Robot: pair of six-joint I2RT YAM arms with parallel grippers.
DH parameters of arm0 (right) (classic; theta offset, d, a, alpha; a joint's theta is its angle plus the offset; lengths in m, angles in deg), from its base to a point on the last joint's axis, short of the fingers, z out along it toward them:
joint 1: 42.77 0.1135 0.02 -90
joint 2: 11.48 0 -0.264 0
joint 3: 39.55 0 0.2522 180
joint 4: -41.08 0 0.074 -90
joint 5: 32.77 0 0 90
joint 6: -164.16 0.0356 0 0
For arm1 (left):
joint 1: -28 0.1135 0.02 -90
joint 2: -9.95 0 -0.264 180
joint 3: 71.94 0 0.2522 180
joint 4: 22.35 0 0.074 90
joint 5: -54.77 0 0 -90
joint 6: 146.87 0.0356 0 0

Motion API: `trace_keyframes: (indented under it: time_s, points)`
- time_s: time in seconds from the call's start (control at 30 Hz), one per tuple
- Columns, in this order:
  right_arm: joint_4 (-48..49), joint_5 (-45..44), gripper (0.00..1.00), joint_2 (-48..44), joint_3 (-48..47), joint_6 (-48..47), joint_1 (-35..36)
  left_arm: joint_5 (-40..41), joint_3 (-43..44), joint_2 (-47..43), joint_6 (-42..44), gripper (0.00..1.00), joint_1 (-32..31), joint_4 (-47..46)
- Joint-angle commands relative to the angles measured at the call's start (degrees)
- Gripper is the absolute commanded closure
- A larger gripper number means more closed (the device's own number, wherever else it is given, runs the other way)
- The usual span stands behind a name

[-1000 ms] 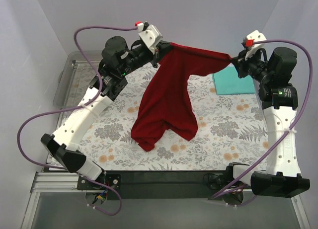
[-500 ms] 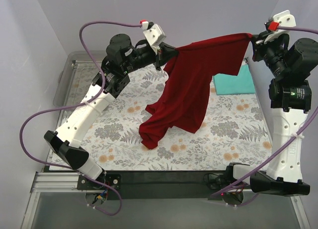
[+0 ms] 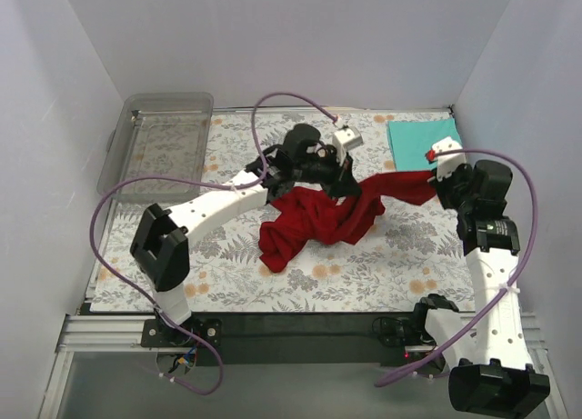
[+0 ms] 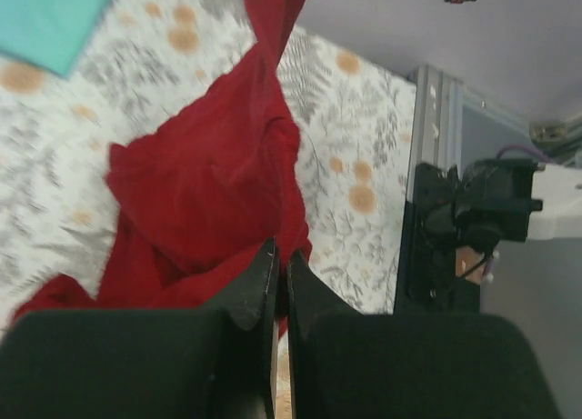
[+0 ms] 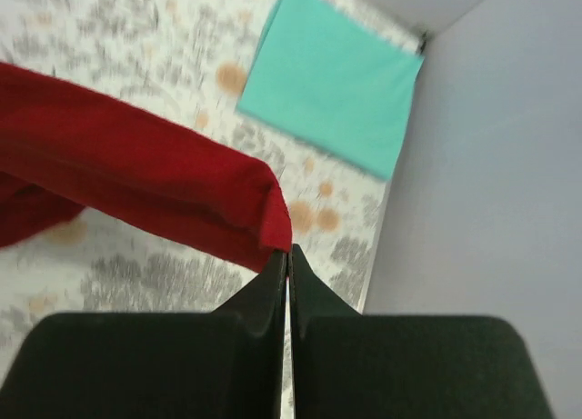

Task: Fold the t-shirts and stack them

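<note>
One of two shirts looks done: the teal shirt [image 3: 420,143] lies folded at the far right corner of the surface [image 3: 409,255]. The red shirt [image 3: 309,221] lies bunched mid-surface, unfolded and unstacked. The left gripper [image 4: 280,260] is clamped on its middle, and the right gripper [image 5: 287,255] on its right end, possibly a sleeve.

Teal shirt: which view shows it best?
Right wrist: the teal shirt lies large, folded flat and nearly whole. Top external shows it small at the table's far right corner, its near edge partly hidden. Left wrist catches only one corner.
</note>
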Motion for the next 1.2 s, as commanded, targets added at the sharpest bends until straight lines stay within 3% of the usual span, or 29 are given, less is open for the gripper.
trace_keyframes:
  time_s: [0.0, 0.27, 0.4, 0.5, 0.6, 0.67, 0.7, 0.73, 0.87, 1.0, 1.07, 1.17]
  points:
    - [-3.04, -3.08, 0.99, -4.33, 7.00, -6.39, -0.50, 2.08, -1.76, 1.52, -1.06, 1.00, -4.11, 0.31]
    - [-6.21, 0.08, 0.98, -8.38, 9.40, -7.28, -0.50, 6.13, -2.21, 11.80, -3.34, 1.00, -10.70, -1.18]
    - [-7.96, 3.41, 0.74, -7.86, 7.03, -6.75, -0.50, 7.09, 2.01, 17.43, -4.84, 0.98, -12.64, -2.59]
    - [-9.37, 7.10, 0.63, -8.73, 5.44, -7.63, -0.50, 14.18, 2.72, 17.97, -6.07, 0.76, -13.17, -3.73]
    - [-11.92, 11.40, 0.50, -9.61, 5.09, -10.00, -0.50, 22.27, 0.19, 13.41, -4.67, 0.57, -12.91, -5.83]
    - [-14.82, 14.65, 0.40, -9.70, 5.00, -12.71, -0.50, 25.19, -1.93, 8.50, -3.53, 0.49, -11.95, -6.81]
    - [-15.87, 18.41, 0.31, -9.53, 4.92, -13.68, -0.50, 25.99, -4.11, 6.90, -3.17, 0.49, -11.42, -7.07]
    - [-16.84, 20.54, 0.29, -9.35, 4.91, -14.56, -0.50, 27.56, -5.27, 5.41, -2.82, 0.48, -10.81, -6.90]
    - [-22.72, 31.70, 0.28, -7.33, 5.44, -21.06, -0.33, 30.30, -13.17, -3.90, -1.94, 0.45, -6.24, -6.20]
    - [-34.20, 46.19, 0.25, -3.74, 6.76, -40.90, 2.39, 31.97, -22.66, -16.88, -2.55, 0.44, -2.11, -5.32]
    - [-34.43, 46.23, 0.24, -2.41, 7.72, -45.86, 8.78, 33.02, -28.38, -21.56, -3.25, 0.41, -0.26, -4.97]
    - [-27.95, 38.34, 0.27, 1.01, 7.99, -37.36, 20.82, 34.25, -35.14, -29.92, -5.80, 0.37, 0.98, -3.56]
